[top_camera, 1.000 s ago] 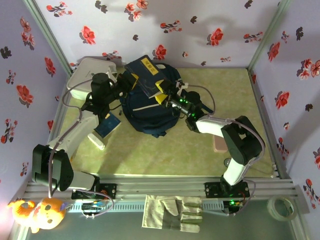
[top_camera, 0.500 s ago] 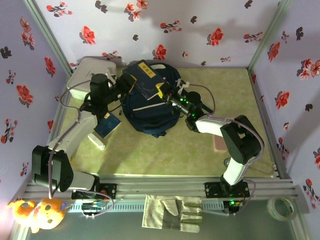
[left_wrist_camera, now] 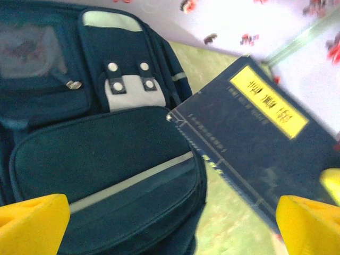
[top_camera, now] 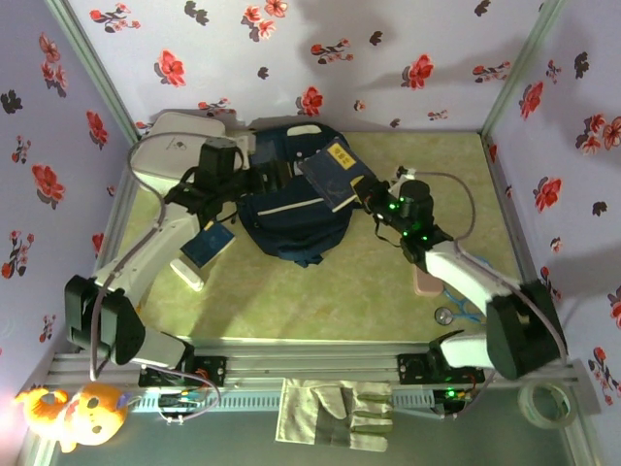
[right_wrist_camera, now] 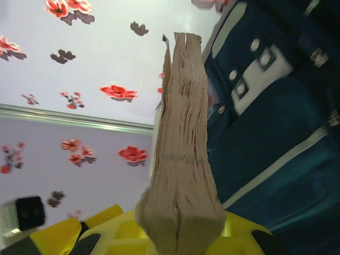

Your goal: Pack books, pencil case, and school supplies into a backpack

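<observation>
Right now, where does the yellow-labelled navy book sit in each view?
Top external: navy book upper centre, over the backpack's upper right.
Left wrist: navy book at right, yellow label showing.
Right wrist: navy book at centre, page edge toward camera.
Shared landmark: the backpack's pale stripe.

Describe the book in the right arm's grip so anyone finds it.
Start at the navy backpack mid-table. Above its right edge, the right fingers pinch a dark book. Its yellow label sets it apart from the paler blue book left of the backpack.

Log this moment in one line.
left hand open, near backpack | right hand shut on navy book | navy book over backpack edge, not inside
</observation>
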